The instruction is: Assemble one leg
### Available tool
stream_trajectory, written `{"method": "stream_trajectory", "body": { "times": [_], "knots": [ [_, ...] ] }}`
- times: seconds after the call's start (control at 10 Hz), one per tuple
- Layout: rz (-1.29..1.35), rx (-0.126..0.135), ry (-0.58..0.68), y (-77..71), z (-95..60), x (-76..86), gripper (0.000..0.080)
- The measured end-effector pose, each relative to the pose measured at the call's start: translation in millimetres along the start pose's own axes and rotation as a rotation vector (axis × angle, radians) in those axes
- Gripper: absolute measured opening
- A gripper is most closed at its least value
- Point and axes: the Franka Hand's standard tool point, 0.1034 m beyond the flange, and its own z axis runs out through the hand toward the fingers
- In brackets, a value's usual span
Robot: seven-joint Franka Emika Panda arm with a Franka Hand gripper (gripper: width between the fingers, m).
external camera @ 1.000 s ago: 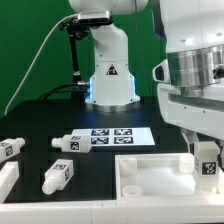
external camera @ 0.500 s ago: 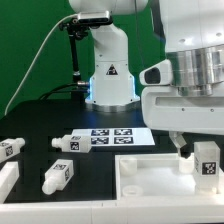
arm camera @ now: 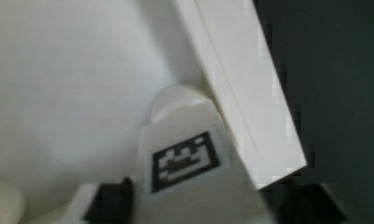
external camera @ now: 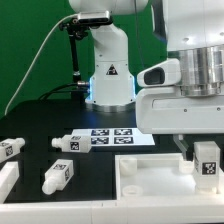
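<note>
Gripper [arm camera: 214, 200] fingers [arm camera: 113, 200] spread wider than leg [arm camera: 184, 140], tight vs tabletop [arm camera: 237, 90] wall, ext. view's right. Fingertips cut off, blurry.

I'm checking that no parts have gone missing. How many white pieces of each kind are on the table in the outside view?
Tabletop: 1
Marker board: 1
Legs: 4 (edge leg, back leg, front leg, leg standing in the tabletop's corner)
Total: 6
Not counted: a cut-off white piece at the front corner, kind unclear.
</note>
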Motion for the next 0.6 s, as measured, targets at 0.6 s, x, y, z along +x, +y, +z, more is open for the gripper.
{"method": "stream_trajectory", "body": {
  "times": [0.6],
  "knots": [
    [0.894,0.009,-0.006,-2.8,2.1,-2.9,0.0285]
  ]
}}
